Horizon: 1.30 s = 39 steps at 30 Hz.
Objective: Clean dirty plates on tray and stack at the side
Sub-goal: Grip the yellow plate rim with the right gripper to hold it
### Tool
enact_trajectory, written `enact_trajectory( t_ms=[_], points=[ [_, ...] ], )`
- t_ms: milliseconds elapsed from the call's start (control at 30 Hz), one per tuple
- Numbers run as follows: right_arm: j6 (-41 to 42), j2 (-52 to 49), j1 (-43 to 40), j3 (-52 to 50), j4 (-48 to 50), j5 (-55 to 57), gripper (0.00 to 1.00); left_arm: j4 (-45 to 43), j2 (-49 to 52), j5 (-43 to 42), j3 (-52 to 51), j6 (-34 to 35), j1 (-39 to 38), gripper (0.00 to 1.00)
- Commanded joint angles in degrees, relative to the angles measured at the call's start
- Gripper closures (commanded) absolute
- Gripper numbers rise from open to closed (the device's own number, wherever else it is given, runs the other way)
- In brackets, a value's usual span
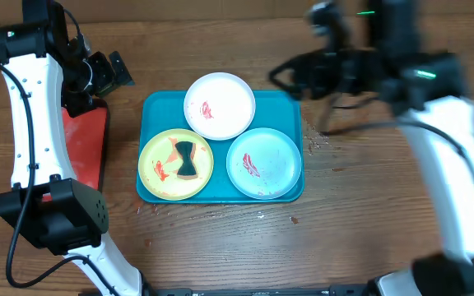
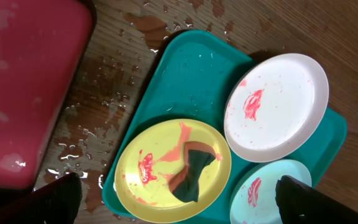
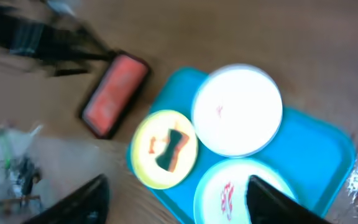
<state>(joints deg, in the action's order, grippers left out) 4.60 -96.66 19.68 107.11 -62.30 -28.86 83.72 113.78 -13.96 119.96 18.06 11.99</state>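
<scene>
A: On the teal tray [image 1: 151, 115], what?
B: White plate [image 1: 219, 105], yellow-green plate [image 1: 161, 168] bearing a dark sponge [image 1: 188, 159], blue-green plate [image 1: 264, 163], all red-smeared.
A: Claws?
B: Left gripper [image 1: 111, 72] and right gripper [image 1: 288, 78]: fingers spread, empty.

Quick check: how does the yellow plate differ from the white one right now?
The yellow plate carries a dark hourglass-shaped sponge; the white plate carries nothing. Yellow has several red smears, white one small mark. Yellow sits in a near corner of the tray; white overhangs its far edge. Both are round and still dirty.
</scene>
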Motion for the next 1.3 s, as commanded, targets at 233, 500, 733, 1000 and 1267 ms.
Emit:
enact_trajectory(
  t_ms=[233, 500, 733, 1000, 1267],
  points=[
    [20.35, -19.80, 17.73, 0.92, 5.66, 26.88, 0.56, 0.46, -0.22, -0.70, 0.72, 0.37, -0.44, 0.00],
    [20.92, -30.34, 21.62, 0.85, 8.24, 25.99, 0.57, 1.38, -0.22, -0.70, 0.72, 0.35, -0.44, 0.00],
    [20.59, -33.90, 24.46, 0.85, 8.28, 24.79, 0.57, 1.38, -0.22, -0.68, 0.72, 0.33, -0.44, 0.00],
    [20.94, -36.04, 25.73, -0.72, 8.41, 28.46, 0.58, 2.95, -0.22, -0.72, 0.72, -3.50, -0.44, 0.00],
    [20.96, -36.06, 25.64, -1.01, 7.52, 28.59, 0.71, 5.97, -0.11, -0.72, -1.01, -7.56, -1.03, 0.28]
  ],
)
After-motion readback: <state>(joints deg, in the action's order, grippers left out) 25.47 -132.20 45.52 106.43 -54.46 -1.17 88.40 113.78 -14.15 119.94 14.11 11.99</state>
